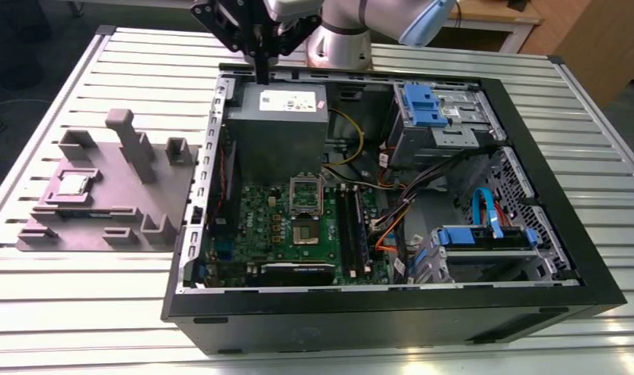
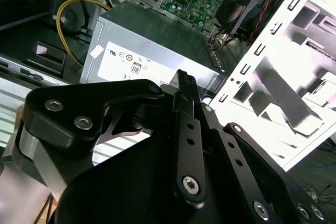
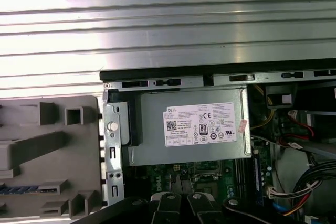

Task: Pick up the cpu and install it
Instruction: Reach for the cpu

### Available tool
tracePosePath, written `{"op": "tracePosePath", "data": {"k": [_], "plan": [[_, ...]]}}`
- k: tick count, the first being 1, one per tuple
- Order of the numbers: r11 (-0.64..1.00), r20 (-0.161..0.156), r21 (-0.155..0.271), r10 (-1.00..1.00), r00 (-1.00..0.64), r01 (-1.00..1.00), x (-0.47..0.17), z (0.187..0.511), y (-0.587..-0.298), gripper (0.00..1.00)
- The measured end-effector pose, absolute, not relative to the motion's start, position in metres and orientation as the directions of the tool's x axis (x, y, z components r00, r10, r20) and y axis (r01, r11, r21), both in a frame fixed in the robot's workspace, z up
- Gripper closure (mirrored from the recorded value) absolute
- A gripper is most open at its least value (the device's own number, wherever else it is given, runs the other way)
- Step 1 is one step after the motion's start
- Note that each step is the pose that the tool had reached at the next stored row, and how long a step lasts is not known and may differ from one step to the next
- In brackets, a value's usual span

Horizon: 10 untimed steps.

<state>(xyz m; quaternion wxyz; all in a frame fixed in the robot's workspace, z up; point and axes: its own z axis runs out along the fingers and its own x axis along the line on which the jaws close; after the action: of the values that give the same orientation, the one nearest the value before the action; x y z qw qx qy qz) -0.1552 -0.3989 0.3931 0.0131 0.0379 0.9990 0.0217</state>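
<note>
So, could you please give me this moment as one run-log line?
gripper: shut, over big grey power-supply box | small square silver-topped cpu: lying on grey fixture block, outside black computer case | install: not done

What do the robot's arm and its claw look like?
The arm is made of round silver-grey tubes, with a light blue cap on one joint. The gripper is black, built from flat angular bars joined by shiny silver screws, and it narrows to a thin tip.
</note>
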Motion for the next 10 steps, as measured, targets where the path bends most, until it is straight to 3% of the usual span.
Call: {"op": "tracePosePath", "data": {"k": [10], "plan": [[0.996, -0.024, 0.044, 0.076, -0.997, 0.075, -0.1577, 0.3931, -0.3989, 0.89]]}}
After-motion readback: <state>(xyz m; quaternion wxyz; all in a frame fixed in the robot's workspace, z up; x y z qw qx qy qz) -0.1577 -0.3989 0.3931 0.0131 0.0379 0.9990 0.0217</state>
